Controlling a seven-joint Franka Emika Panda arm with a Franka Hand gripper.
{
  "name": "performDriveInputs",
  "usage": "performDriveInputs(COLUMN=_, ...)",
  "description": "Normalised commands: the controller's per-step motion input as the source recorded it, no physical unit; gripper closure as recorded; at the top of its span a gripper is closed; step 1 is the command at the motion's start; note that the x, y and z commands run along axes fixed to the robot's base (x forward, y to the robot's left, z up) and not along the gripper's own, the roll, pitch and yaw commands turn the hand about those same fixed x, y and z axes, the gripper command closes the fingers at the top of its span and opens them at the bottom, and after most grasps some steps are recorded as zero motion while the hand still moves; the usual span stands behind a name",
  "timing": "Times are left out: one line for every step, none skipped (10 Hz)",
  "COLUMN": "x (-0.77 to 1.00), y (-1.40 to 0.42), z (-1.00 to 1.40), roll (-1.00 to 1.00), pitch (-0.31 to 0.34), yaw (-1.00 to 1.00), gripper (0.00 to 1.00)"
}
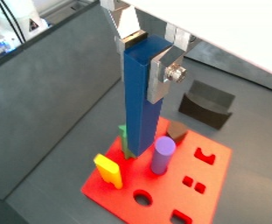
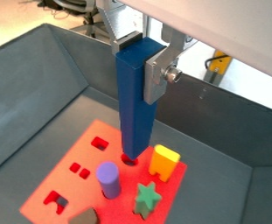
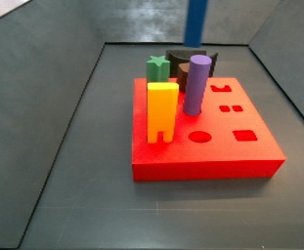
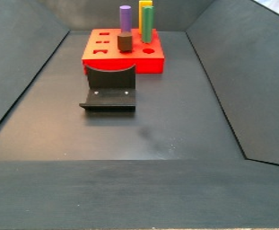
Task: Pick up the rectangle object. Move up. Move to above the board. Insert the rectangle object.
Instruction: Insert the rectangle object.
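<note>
My gripper (image 1: 144, 59) is shut on the top of the rectangle object (image 1: 141, 105), a tall blue bar that hangs upright. Both wrist views show the gripper (image 2: 141, 57) and the bar (image 2: 135, 109). The bar's lower end hangs over the board (image 1: 208, 179), a thick red block with cut-out holes, near the yellow block. In a side view only the bar (image 3: 197, 21) shows, above the far part of the board (image 3: 206, 161), and the gripper is out of frame. In another side view the board (image 4: 100, 56) lies far off and the bar is out of view.
A purple cylinder (image 1: 163, 156), a yellow-orange block (image 1: 108, 170), a green star (image 3: 157, 66) and a dark piece (image 1: 176, 136) stand in the board. The fixture (image 4: 110, 92) stands on the floor beside the board. Grey bin walls slope up all round.
</note>
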Motion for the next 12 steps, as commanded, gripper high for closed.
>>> performDriveInputs(x=1.00, y=-0.12, z=-0.11, roll=0.05, pitch=-0.100, yaw=-0.06, gripper=1.00)
performDriveInputs(x=1.00, y=-0.12, z=-0.11, roll=0.05, pitch=-0.101, yaw=-0.08, gripper=1.00)
performDriveInputs(x=1.00, y=-0.11, z=-0.12, roll=0.05, pitch=-0.094, yaw=-0.10, gripper=1.00)
performDriveInputs(x=1.00, y=-0.12, z=-0.19, roll=0.10, pitch=-0.060, yaw=-0.12, gripper=1.00)
performDriveInputs(x=1.00, y=-0.11, z=-0.27, roll=0.15, pitch=-0.016, yaw=-0.14, gripper=1.00)
performDriveInputs(x=0.95, y=-0.09, z=-0.28, roll=0.21, pitch=0.000, yaw=-0.14, gripper=1.00)
performDriveInputs(x=0.89, y=-0.10, z=-0.21, roll=0.22, pitch=0.000, yaw=-0.15, gripper=1.00)
performDriveInputs(x=0.89, y=-0.13, z=-0.15, roll=0.19, pitch=0.000, yaw=-0.18, gripper=1.00)
performDriveInputs(x=0.85, y=-0.15, z=-0.07, roll=0.15, pitch=0.000, yaw=-0.25, gripper=1.00)
performDriveInputs(x=0.72, y=-0.16, z=-0.02, roll=0.13, pitch=0.000, yaw=-0.37, gripper=1.00)
performDriveInputs(x=0.59, y=-0.14, z=0.00, roll=0.12, pitch=0.000, yaw=-0.49, gripper=1.00)
performDriveInputs(x=0.45, y=-0.11, z=0.00, roll=0.10, pitch=0.000, yaw=-0.60, gripper=1.00)
